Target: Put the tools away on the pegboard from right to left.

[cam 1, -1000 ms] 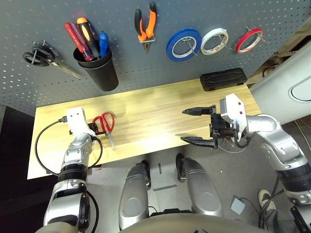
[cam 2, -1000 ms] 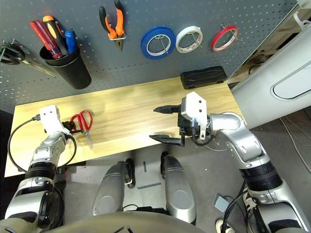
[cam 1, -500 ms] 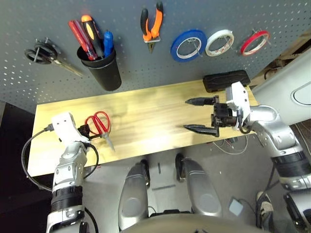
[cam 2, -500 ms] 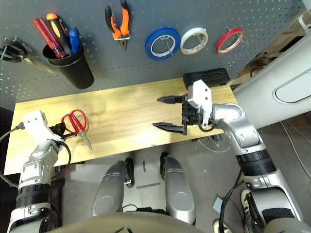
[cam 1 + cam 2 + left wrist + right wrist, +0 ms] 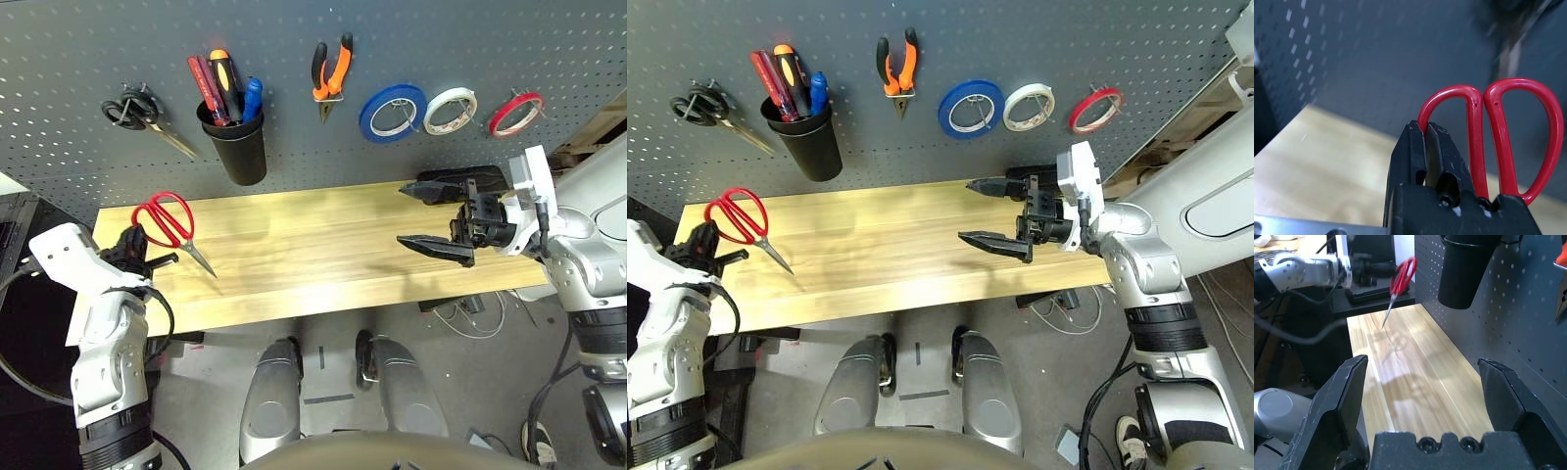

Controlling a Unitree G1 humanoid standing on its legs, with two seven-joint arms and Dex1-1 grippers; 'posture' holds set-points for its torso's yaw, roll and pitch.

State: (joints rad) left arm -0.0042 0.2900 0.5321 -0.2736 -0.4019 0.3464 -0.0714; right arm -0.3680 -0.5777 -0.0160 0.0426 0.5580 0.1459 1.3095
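Red-handled scissors point(image 5: 168, 223) lifted off worktop point(image 5: 313, 250).
Left gripper point(image 5: 1426, 147) jaws pinch one handle loop; right gripper point(image 5: 429, 215) jaws spread wide, empty, below pegboard point(image 5: 294, 127).

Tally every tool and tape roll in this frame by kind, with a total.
Tape rolls: 3: blue, white, red
Scissors: 2: black-handled scissors on the pegboard, red-handled scissors in the left gripper
Pliers: 1
Tools standing in the black cup: 4
Total: 10
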